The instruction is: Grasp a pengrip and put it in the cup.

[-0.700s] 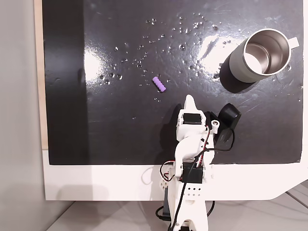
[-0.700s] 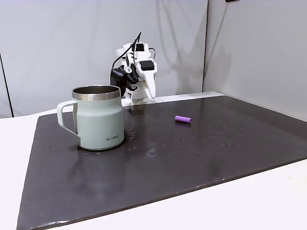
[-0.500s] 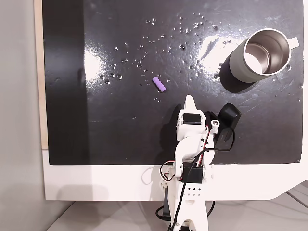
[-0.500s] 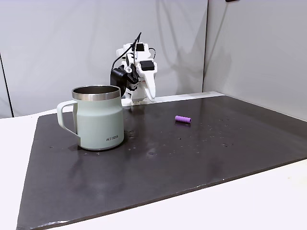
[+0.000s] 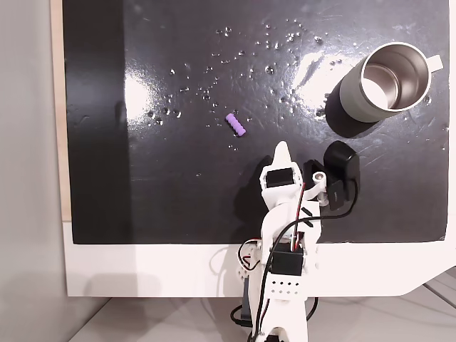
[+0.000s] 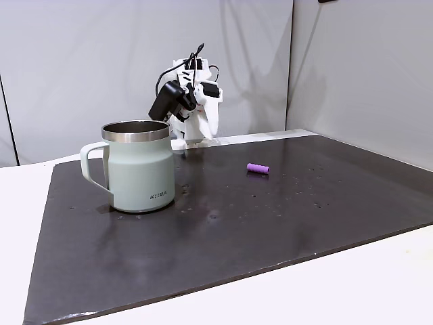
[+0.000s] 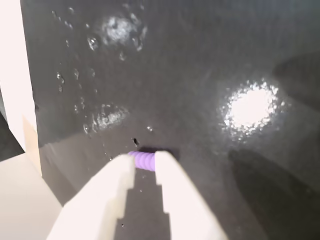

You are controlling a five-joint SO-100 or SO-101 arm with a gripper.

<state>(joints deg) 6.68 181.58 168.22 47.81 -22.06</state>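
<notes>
The purple ribbed pengrip lies alone on the black mat, also seen in the side fixed view. My white gripper hangs a short way from it, near the arm's base, touching nothing. In the wrist view the gripper points toward the pengrip, which shows through the narrow gap between the fingers; the jaws stand slightly open and hold nothing. The grey cup stands upright at the mat's far right, handle outward, its inside bare.
Small shiny droplets are scattered over the black mat. A white table border runs along the arm's side. Grey walls stand behind the mat in the side fixed view.
The arm has begun to lift: its black wrist camera swung up and tilted. The gripper tip stays nearly where it was. Pengrip and cup have not moved.
</notes>
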